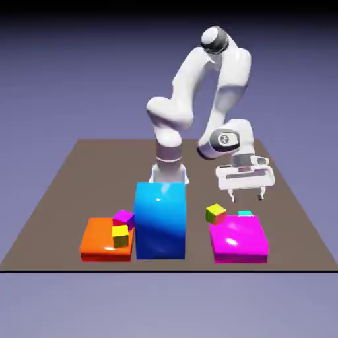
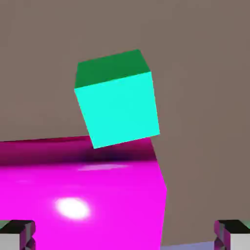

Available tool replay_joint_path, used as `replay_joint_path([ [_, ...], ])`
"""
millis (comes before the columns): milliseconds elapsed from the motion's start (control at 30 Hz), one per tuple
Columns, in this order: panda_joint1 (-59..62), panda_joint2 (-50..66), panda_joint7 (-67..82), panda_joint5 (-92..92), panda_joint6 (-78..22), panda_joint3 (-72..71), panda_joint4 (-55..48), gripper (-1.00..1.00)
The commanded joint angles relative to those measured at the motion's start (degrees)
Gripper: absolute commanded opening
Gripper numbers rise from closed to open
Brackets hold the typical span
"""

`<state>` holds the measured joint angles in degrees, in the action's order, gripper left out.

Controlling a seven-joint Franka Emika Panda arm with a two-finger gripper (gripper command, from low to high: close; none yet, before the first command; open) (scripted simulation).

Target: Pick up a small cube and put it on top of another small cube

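The small teal-green cube (image 2: pixel 117 102) lies on the brown table, right against the far edge of a flat magenta block (image 2: pixel 83 195). In the exterior view only its top (image 1: pixel 245 213) peeks out behind that block (image 1: pixel 239 239). My gripper (image 1: pixel 247 196) hangs open a little above the teal cube, with nothing between its fingers. In the hand view the gripper (image 2: pixel 125 237) has its two grey fingertips (image 2: pixel 17 234) far apart at the bottom corners. A yellow-green small cube (image 1: pixel 215 212) sits at the magenta block's far left corner.
A tall blue block (image 1: pixel 160 220) stands in the middle of the table's front. To its left lies a flat orange block (image 1: pixel 99 241), with a small yellow cube (image 1: pixel 120 236) and a small magenta cube (image 1: pixel 123 218) at its right side.
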<state>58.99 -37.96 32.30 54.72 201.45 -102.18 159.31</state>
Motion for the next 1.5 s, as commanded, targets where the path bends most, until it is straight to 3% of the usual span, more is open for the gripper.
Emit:
replay_joint_path([
  [0,1.06,-0.09,1.33,0.97,0.49,-1.82,-0.03,0.00],
  [333,12.67,-16.73,0.49,-8.56,11.80,-15.61,-6.95,0.00],
  [367,12.67,-16.73,0.49,-8.56,11.80,-15.61,-6.95,-1.00],
  [700,-0.23,-0.07,-0.17,-1.37,-1.33,-0.02,-0.59,-1.00],
  [1467,-5.94,17.53,-57.48,-45.32,-44.09,39.33,-13.51,-1.00],
])
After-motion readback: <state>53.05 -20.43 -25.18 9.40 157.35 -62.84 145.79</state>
